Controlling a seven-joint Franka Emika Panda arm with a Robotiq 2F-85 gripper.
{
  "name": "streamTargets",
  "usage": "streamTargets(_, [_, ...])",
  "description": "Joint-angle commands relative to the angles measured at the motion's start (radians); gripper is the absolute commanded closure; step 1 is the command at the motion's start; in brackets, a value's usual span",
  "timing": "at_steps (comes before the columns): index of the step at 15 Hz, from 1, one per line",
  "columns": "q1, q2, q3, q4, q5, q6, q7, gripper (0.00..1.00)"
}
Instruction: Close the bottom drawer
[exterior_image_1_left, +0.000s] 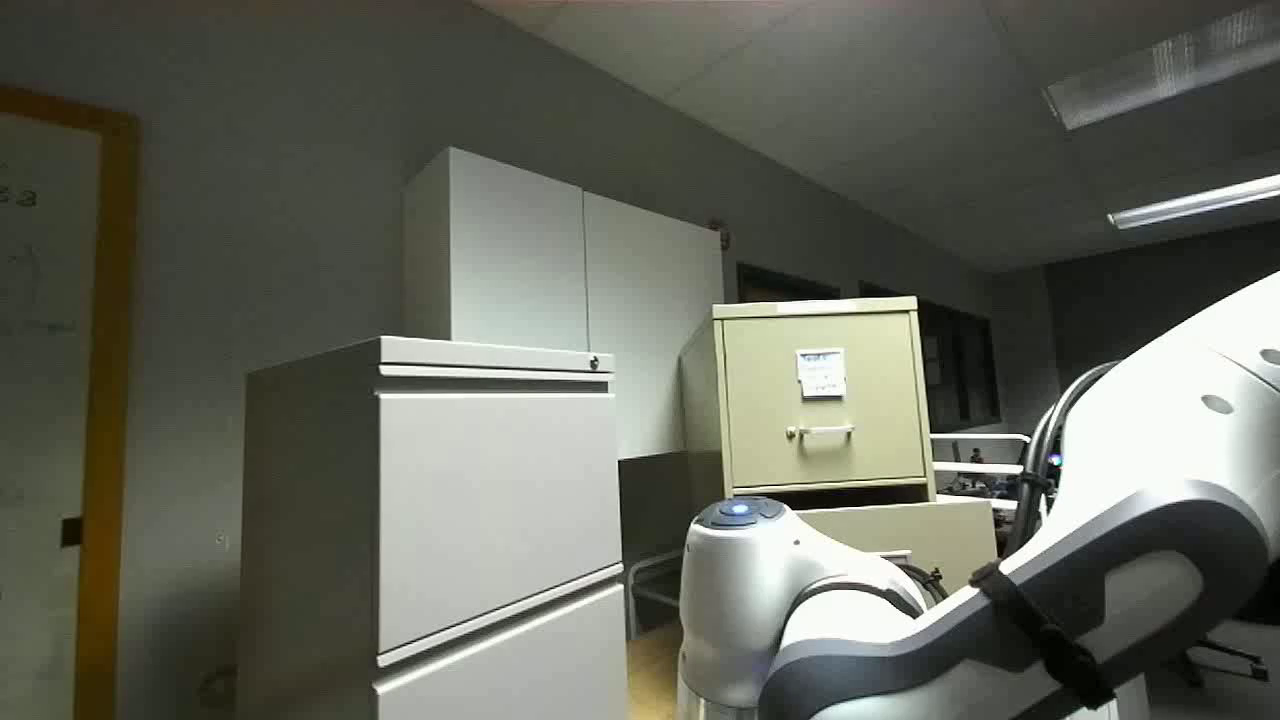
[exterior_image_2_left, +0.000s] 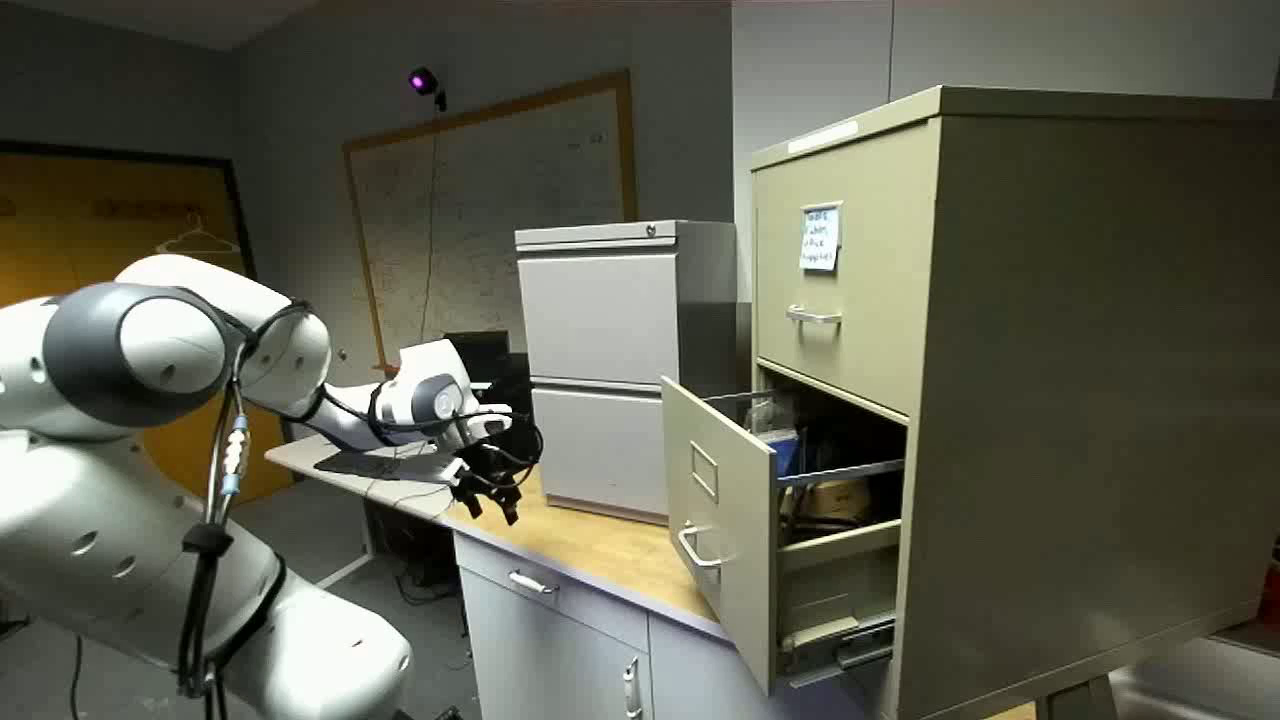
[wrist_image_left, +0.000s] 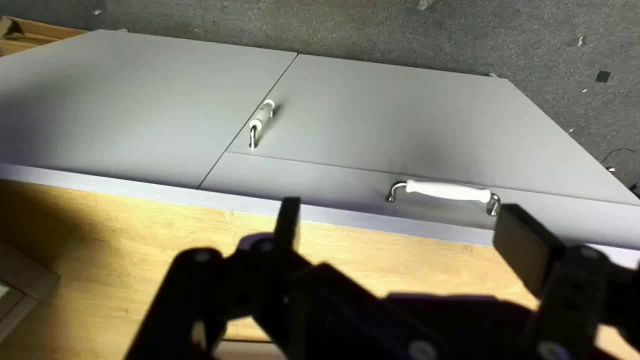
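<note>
The bottom drawer (exterior_image_2_left: 722, 540) of the beige filing cabinet (exterior_image_2_left: 1080, 400) is pulled out, with its metal handle (exterior_image_2_left: 698, 548) on the front. Various items show inside it. In an exterior view the drawer front (exterior_image_1_left: 950, 535) is partly hidden behind my arm. The cabinet (exterior_image_1_left: 825, 400) has its top drawer shut. My gripper (exterior_image_2_left: 493, 512) is above the wooden counter, to the left of the drawer front and apart from it. In the wrist view the gripper's fingers (wrist_image_left: 400, 217) are spread wide with nothing between them.
A grey two-drawer cabinet (exterior_image_2_left: 600, 320) stands on the wooden counter (exterior_image_2_left: 590, 540), behind my gripper; it also shows large in an exterior view (exterior_image_1_left: 495, 510). White-handled cupboard fronts (wrist_image_left: 400, 120) lie below the counter edge. A brownish corner (wrist_image_left: 27, 272) shows at the wrist view's left.
</note>
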Motion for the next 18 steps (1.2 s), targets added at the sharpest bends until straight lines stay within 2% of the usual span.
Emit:
streamTargets(1, [0.024,0.004,-0.024,0.002,-0.018,-0.003,0.013,0.0])
streamTargets(7, [0.023,0.006,-0.023,0.003,-0.023,0.003,0.024,0.0])
streamTargets(8, [0.013,0.004,-0.018,0.001,-0.036,0.013,0.04,0.25])
streamTargets(9, [0.007,0.003,-0.017,0.0,-0.044,0.022,0.047,0.27])
streamTargets(10, [-0.01,0.0,-0.011,-0.005,-0.066,0.042,0.072,0.33])
streamTargets(13, [-0.066,-0.008,-0.013,-0.016,-0.125,0.099,0.149,0.57])
streamTargets(18, [-0.219,-0.023,-0.036,-0.041,-0.214,0.192,0.293,0.95])
